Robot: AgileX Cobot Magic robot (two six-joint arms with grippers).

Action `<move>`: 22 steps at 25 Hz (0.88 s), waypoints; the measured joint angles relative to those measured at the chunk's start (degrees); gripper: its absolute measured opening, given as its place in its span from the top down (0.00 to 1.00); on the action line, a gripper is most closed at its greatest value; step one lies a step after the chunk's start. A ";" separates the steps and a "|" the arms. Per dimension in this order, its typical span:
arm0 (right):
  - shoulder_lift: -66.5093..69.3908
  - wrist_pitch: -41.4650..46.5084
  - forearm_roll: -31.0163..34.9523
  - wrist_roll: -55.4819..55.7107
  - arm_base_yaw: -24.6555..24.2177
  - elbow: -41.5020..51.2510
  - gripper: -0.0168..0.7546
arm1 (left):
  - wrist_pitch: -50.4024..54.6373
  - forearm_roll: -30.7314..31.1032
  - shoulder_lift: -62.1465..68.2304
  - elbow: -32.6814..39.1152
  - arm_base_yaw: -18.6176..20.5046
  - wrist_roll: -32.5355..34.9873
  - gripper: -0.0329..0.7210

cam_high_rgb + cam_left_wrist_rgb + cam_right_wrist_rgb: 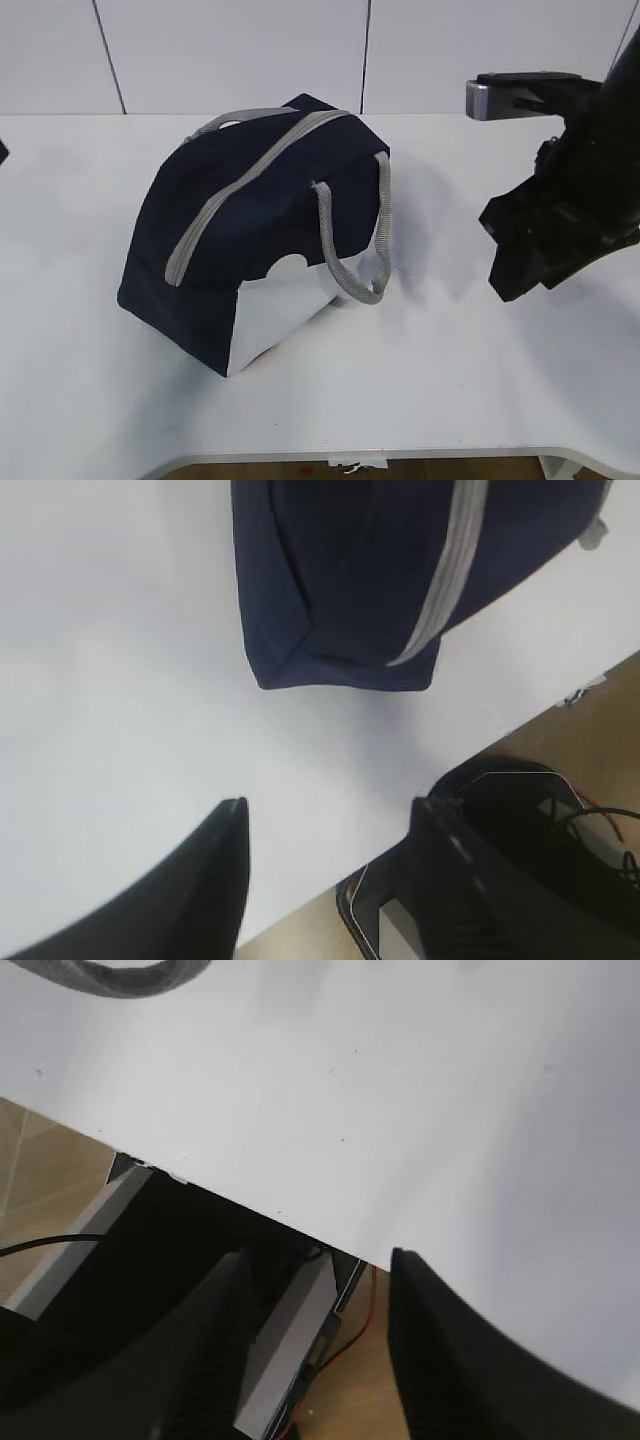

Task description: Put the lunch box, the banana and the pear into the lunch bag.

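The navy-blue lunch bag (250, 240) stands on the white table (450, 380), left of the middle. Its grey zipper (240, 190) runs along the top and looks closed. One grey handle (360, 250) hangs down its near side. The lunch box, the banana and the pear are out of view. My right gripper (515, 265) hovers to the right of the bag, apart from it. In the right wrist view it (320, 1255) is open and empty above the table's front edge. My left gripper (330, 805) is open and empty, short of the bag's end (340, 630).
The table's front edge (250, 1195) runs under the right gripper, with a dark frame and cables (350, 1335) below. A black base (520, 820) lies beyond the table edge in the left wrist view. A grey part of my right arm shows at the back right.
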 joint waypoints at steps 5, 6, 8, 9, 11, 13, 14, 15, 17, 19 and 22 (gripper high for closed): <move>-3.10 0.08 -0.25 1.32 0.00 0.00 0.51 | 0.03 0.00 -6.15 4.12 0.00 0.00 0.45; -5.51 0.08 -0.25 1.42 0.00 0.36 0.51 | 0.03 0.00 -6.15 4.12 0.00 0.00 0.45; -7.39 0.08 -0.25 1.42 0.00 1.26 0.51 | 0.12 0.00 -12.89 6.38 0.00 -0.10 0.45; -10.53 0.22 -0.34 1.42 0.00 2.53 0.51 | 0.12 0.00 -12.89 6.38 0.00 -0.10 0.45; -13.29 0.36 -0.34 1.42 0.00 3.61 0.51 | 0.23 0.00 -12.89 8.89 0.00 -0.10 0.45; -16.53 0.41 -0.34 1.42 0.00 4.92 0.51 | 0.72 0.00 -21.93 9.35 0.00 -0.10 0.45; -17.71 0.41 -0.34 1.42 0.00 5.16 0.51 | 0.72 0.00 -21.93 9.35 0.00 -0.10 0.45; -19.50 0.51 -0.34 1.43 0.00 5.88 0.51 | 0.72 0.00 -21.93 9.35 0.00 -0.10 0.45; -23.50 0.75 -0.54 1.54 0.00 7.17 0.51 | 0.96 0.00 -27.69 9.50 0.00 -0.10 0.46; -26.72 0.97 -0.54 1.54 0.00 8.23 0.51 | 1.05 0.72 -30.86 9.64 0.00 -0.10 0.48; -30.96 1.36 -0.54 1.54 0.00 9.97 0.51 | 1.05 1.08 -35.75 11.92 0.00 -0.10 0.52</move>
